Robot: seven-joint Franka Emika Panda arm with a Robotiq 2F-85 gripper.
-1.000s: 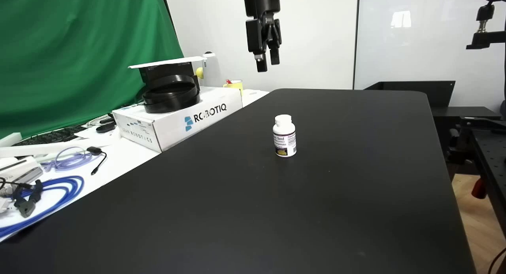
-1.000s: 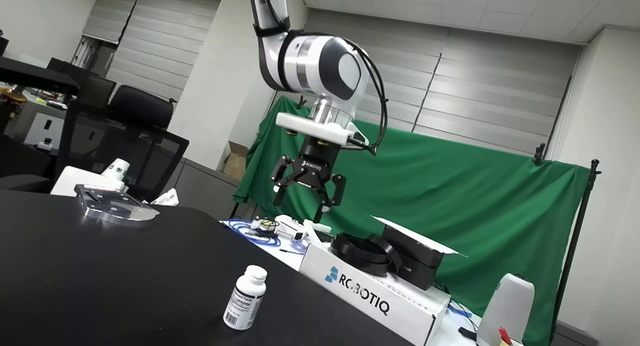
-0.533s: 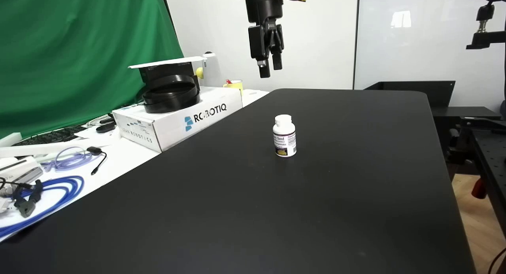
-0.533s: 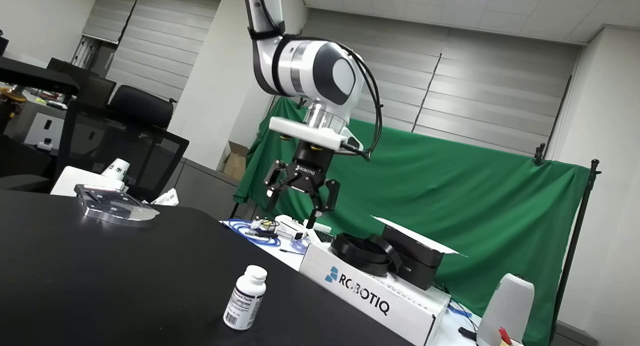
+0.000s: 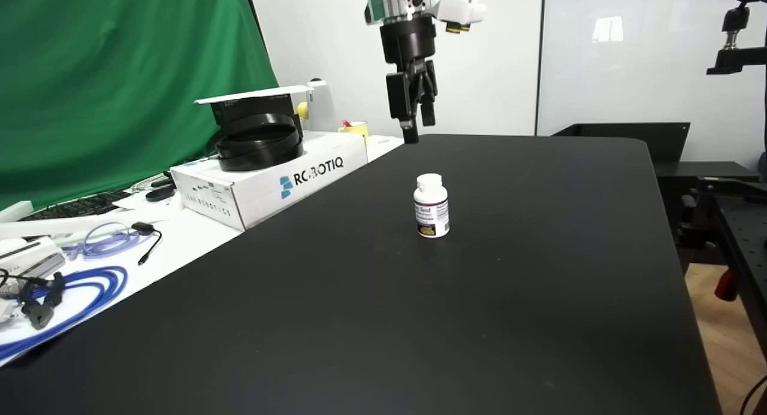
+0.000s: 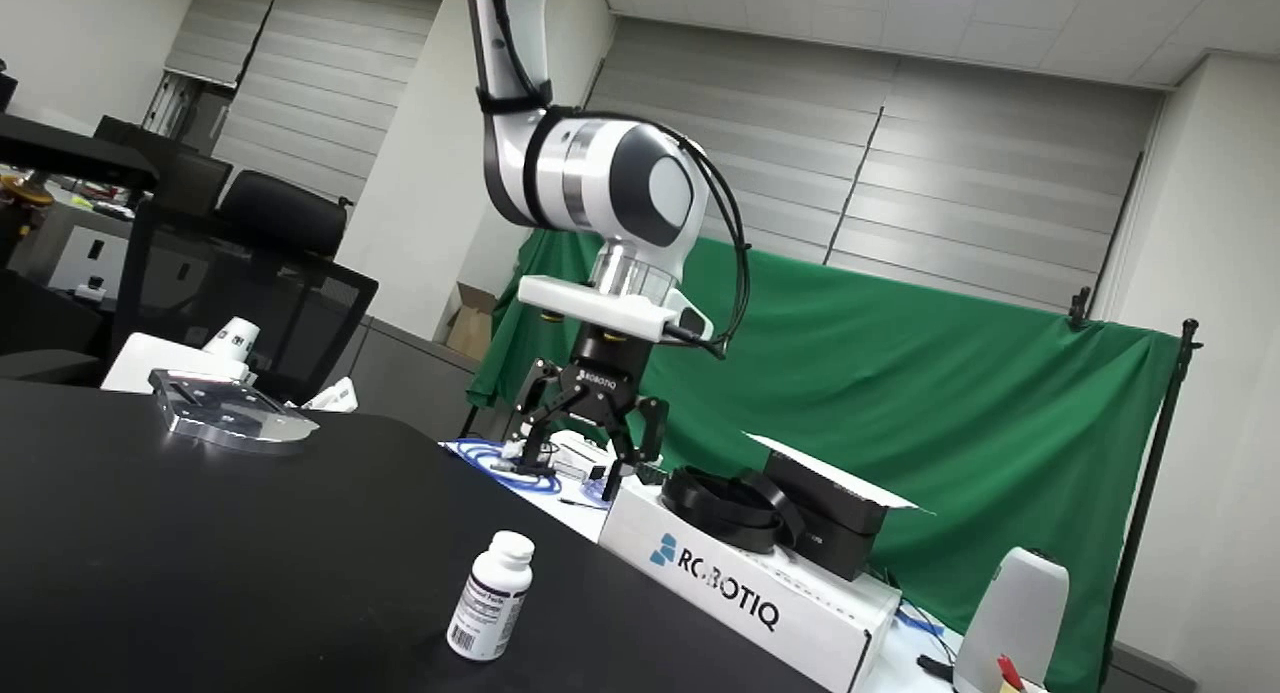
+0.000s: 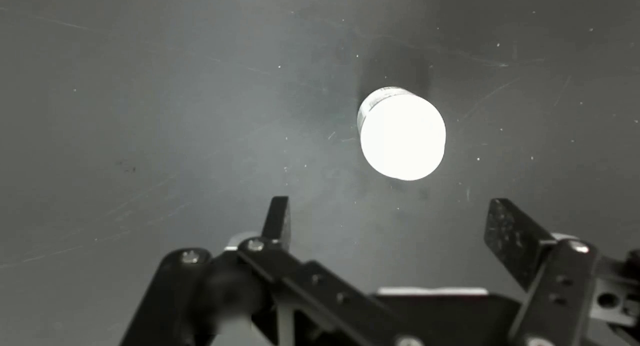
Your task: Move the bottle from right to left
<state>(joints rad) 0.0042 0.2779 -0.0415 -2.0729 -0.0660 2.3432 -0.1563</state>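
The bottle [image 5: 431, 206] is small and white, with a white cap and a printed label. It stands upright on the black table [image 5: 359, 331] in both exterior views [image 6: 491, 596]. In the wrist view the bottle [image 7: 403, 136] shows from above, its cap washed out to plain white. My gripper [image 7: 390, 201] is open and empty. In the wrist view the bottle lies ahead of the gap between the fingertips, apart from them. In both exterior views the gripper [image 5: 419, 129] [image 6: 570, 476] hangs above the table, higher than the bottle and not touching it.
A white box with blue and black lettering [image 5: 299, 174] stands beside the table, with black rings [image 5: 259, 142] on it. Cables [image 5: 99, 289] lie on the white surface beside the table. A clear plate-like piece [image 6: 230, 413] lies near the table's edge.
My gripper has moved down in both exterior views, slightly right in one and slightly left in the other. It stays open. The bottle has not moved.
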